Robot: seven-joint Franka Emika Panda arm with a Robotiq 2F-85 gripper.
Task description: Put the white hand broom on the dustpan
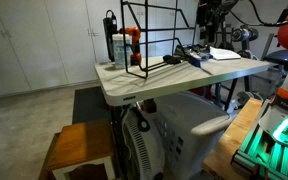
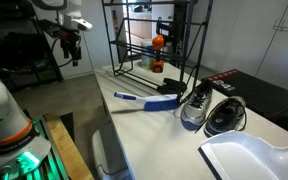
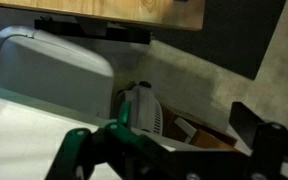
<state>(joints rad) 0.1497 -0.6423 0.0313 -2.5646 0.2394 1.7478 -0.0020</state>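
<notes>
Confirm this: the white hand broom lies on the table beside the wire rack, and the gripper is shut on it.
Wrong on the grip. In an exterior view the gripper hangs off past the table's edge, well away from the white hand broom, holding nothing. The broom does lie on the table beside the wire rack.

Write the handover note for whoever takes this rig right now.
Claw: open, empty, off beside the table; the wrist view shows mostly floor and neither task item.
White hand broom: lying flat on the tabletop in front of the wire rack, untouched.
Dustpan: on the same table, apart from the broom, with dark objects between them.
Done: nothing yet.
Left: reach the broom, grasp it, carry it over and set it on the dustpan.
</notes>
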